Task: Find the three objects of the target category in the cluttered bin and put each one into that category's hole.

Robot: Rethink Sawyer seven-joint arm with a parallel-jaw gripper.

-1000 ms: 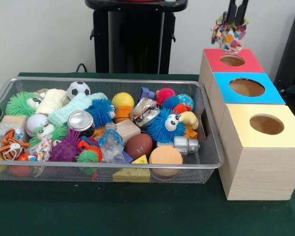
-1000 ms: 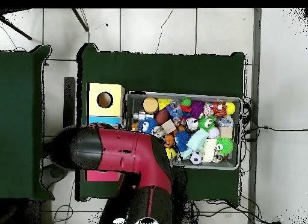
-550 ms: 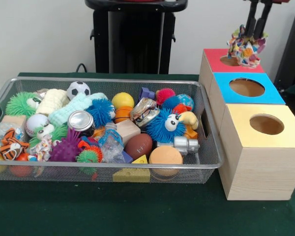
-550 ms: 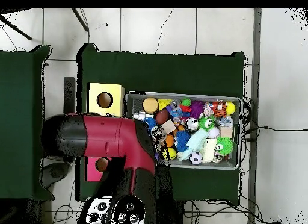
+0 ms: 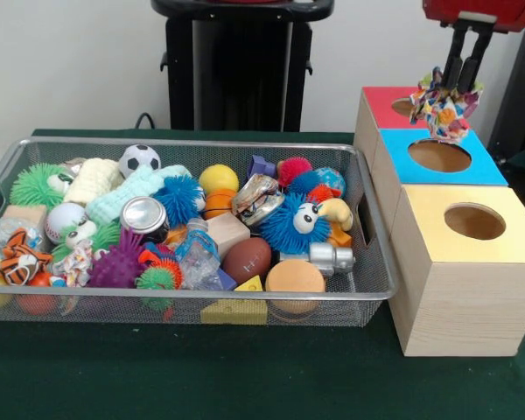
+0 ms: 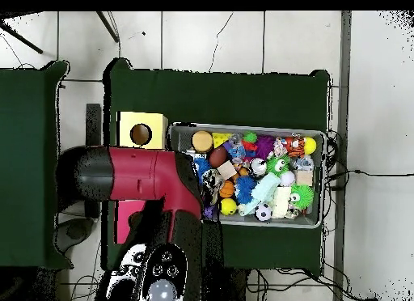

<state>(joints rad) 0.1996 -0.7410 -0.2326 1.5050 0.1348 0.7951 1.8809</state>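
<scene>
One crumpled ball of colourful printed paper clamped between the gripper [image 5: 460, 84] fingers — hanging over the seam between the red-topped box [image 5: 388, 98] and the blue-topped box [image 5: 481, 160], right of the wire bin [image 5: 371, 262]. Probably light and easily squashed — likely to snag on a hole's rim. Best pinched at the bunched middle, not a loose edge.

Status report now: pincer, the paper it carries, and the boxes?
Pincer shut on crumpled colourful paper. Paper hangs over the edge between red box and blue box, not in a hole. Nothing blocks the holes.
</scene>
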